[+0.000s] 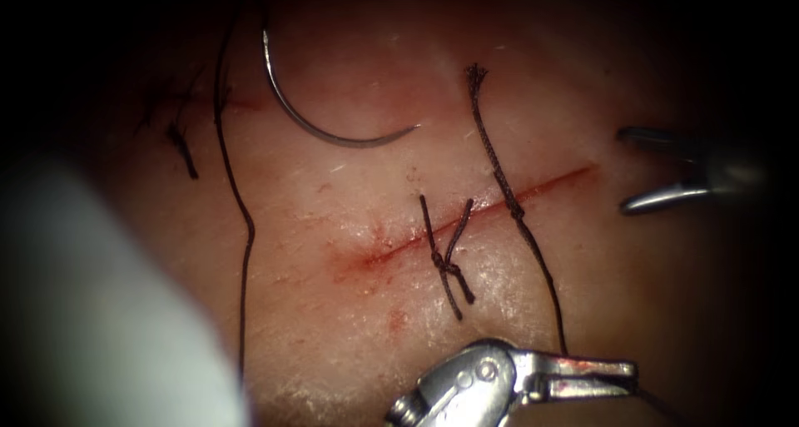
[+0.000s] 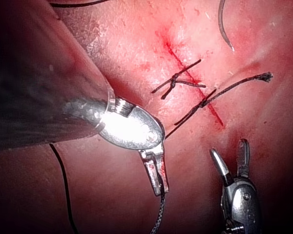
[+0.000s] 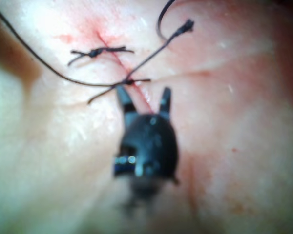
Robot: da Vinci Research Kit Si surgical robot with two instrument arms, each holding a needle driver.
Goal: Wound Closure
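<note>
The curved needle (image 1: 316, 127) lies free on the tissue (image 1: 349, 344), left of and beyond the cut (image 1: 558, 181), held by neither tool. My left tool (image 1: 628, 370) comes in near the front edge, jaws shut on the thread (image 1: 537, 248). That thread runs up through a knot on the cut to a frayed end (image 1: 475, 73). In the left wrist view the left tool (image 2: 160, 189) pinches the thread (image 2: 185, 117). My right tool (image 1: 626, 169) hangs open and holds nothing at the cut's right end; it is also open up close (image 3: 143, 92).
A tied stitch (image 1: 448, 262) with short cut ends crosses the cut's middle. A long thread (image 1: 246, 252) trails down the left side. Old dark stitch ends (image 1: 181, 148) sit at the far left. Red fluid (image 1: 358, 260) stains the cut's left end. A pale blurred shape (image 1: 91, 310) covers the near left.
</note>
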